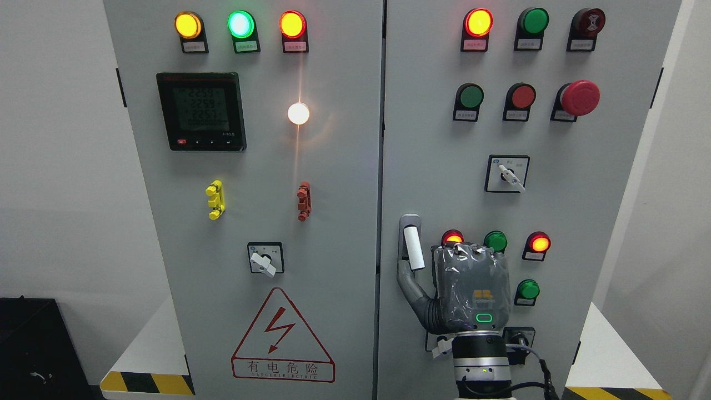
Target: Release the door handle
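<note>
Now you're looking at the right hand (471, 289) sitting just right of the door handle (412, 244), thumb hooking under its lower end, fingers curling against the door panel (589, 222). Pulling away sideways, that thumb is risking snagging. Palm side is staying hidden, so I can't tell any grip.

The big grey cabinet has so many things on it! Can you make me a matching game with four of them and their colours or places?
Things:
1. Mushroom-shaped push button
2. Little clip on the left door
3. Warning triangle
4. Door handle

Matches:
A. Yellow
B. Just left of the robot's hand
C. Big and red, upper right of the cabinet
D. Bottom of the left door, with a lightning bolt

Pairs: 1-C, 2-A, 3-D, 4-B
</note>
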Robot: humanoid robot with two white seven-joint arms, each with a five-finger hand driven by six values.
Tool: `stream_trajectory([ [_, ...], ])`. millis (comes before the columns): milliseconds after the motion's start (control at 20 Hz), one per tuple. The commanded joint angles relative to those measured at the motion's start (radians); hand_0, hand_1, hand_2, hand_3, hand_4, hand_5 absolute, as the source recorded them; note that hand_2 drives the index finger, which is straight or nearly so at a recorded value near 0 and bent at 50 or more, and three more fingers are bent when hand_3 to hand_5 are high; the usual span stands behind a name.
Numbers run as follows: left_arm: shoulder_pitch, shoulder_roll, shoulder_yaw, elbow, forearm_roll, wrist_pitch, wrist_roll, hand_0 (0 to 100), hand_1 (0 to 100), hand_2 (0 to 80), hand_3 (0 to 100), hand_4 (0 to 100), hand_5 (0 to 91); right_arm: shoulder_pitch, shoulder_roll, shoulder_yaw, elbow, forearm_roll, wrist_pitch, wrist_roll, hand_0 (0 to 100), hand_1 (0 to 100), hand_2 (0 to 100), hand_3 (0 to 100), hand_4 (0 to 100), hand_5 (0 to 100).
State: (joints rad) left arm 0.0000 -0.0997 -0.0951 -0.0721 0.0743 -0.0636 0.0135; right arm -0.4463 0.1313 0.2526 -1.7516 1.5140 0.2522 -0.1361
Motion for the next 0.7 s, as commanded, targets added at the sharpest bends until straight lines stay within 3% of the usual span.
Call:
stream_trajectory([
  [0, 0.017, 0.000, 0.000, 0.000, -0.001, 0.001, 0.000, 12, 56, 0.0, 0, 0, 0.0, 0.006, 0.002, -0.001, -0.009, 0.000, 0.001, 0.000, 48, 36, 100, 100, 100, 100],
  [651, 0.017, 0.000, 0.000, 0.000, 0.001, 0.001, 0.000, 12, 56, 0.0, 0, 0, 0.0, 0.009, 0.002, -0.001, -0.020, 0.000, 0.002, -0.002, 48, 39, 100, 100, 100, 100],
])
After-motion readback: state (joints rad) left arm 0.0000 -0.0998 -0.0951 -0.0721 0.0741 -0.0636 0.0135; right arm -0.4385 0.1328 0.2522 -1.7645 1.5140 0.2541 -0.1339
